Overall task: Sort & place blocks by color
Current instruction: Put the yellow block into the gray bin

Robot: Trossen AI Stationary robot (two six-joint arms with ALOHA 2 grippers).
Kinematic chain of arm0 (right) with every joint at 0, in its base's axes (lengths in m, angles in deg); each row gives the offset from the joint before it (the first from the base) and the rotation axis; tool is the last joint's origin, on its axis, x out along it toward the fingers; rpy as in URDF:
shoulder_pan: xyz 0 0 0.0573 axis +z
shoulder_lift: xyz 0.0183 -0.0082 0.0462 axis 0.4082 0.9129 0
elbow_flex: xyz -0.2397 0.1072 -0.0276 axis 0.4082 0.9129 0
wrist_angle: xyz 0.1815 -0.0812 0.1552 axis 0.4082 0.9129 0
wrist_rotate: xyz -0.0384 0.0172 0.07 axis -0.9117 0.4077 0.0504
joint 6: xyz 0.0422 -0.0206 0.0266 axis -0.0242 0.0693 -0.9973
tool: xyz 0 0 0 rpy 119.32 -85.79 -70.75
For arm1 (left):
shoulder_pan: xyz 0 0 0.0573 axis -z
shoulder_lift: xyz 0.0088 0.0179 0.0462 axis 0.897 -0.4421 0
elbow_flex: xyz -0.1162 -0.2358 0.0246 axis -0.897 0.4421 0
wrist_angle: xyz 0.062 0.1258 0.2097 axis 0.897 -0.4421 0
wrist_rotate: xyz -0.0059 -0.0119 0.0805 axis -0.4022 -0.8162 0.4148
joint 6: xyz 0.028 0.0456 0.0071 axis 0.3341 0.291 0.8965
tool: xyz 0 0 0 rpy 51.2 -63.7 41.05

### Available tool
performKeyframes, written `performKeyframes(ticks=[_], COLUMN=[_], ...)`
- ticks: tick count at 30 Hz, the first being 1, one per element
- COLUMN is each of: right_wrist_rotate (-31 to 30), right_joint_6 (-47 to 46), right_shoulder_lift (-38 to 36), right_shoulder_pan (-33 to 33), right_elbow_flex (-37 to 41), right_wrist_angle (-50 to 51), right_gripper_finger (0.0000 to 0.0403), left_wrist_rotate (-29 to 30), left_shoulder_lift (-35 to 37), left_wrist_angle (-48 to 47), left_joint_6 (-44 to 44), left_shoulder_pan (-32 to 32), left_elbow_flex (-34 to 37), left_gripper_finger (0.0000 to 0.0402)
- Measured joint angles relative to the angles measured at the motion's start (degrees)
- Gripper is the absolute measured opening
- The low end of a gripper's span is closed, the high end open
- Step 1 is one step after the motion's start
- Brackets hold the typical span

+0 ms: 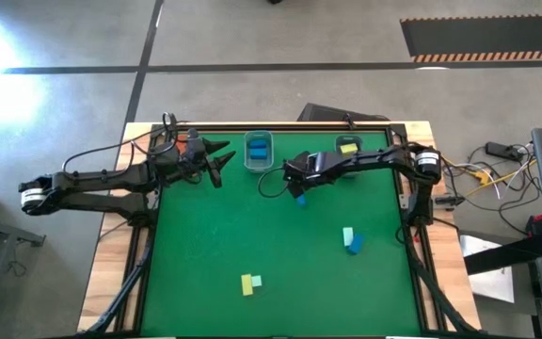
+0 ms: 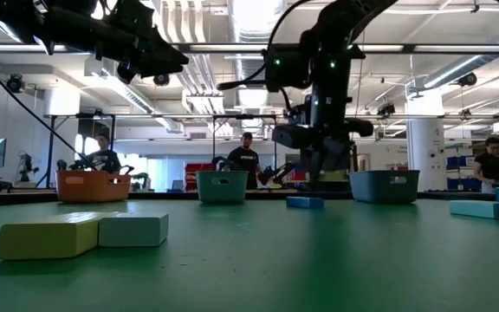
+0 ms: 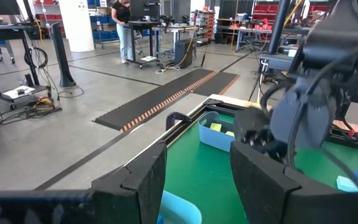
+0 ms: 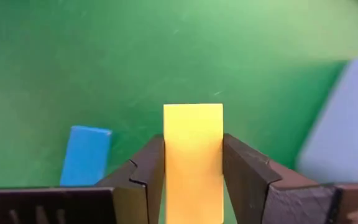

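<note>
While the right gripper [image 4: 193, 180] hangs over the far middle of the green table [image 1: 252, 226], it's pinching a yellow block [image 4: 192, 158] between its fingers, so that one's mid-trip. A blue block [image 1: 300, 199] lies on the mat right beneath it.

Progress, as I read it: partly done. The clear bin [image 1: 258, 151] at the far edge already has blue pieces in it, and the grey bin [image 1: 348, 146] to its right shows yellow inside. The orange bin [image 2: 93, 185] is far left by the left arm; can't tell what's in it.

Still loose on the table, about 5: that blue block, a mint block [image 1: 348, 234] touching another blue one [image 1: 354, 245] on the right side, and a yellow block [image 1: 247, 284] touching a mint one [image 1: 256, 281] near the front edge.

Left gripper [image 1: 222, 158] waits at the far left, beside the clear bin, fingers spread and holding nothing.

My guess is the held yellow goes in the grey bin next, then roughly half the job remains.
</note>
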Motion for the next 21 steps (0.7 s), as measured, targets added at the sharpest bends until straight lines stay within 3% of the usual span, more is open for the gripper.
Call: performKeyframes(ticks=[10, 21], right_wrist_rotate=[-7.17, -8.54], right_joint_6=[0.79, -2.07], right_shoulder_lift=[-7.1, -15.92], right_shoulder_pan=[-4.77, -15.76], right_elbow_flex=[-2.54, 7.16], right_wrist_angle=[13.22, 12.55], right_gripper_finger=[0.0125, 0.0126], left_wrist_rotate=[0.0, 0.0], left_shoulder_lift=[0.0, 0.0], left_wrist_angle=[-0.06, -0.17], left_joint_6=[0.0, 0.0], left_shoulder_pan=[-0.01, 0.0], left_elbow_flex=[0.0, 0.0], left_gripper_finger=[0.0161, 0.0161])
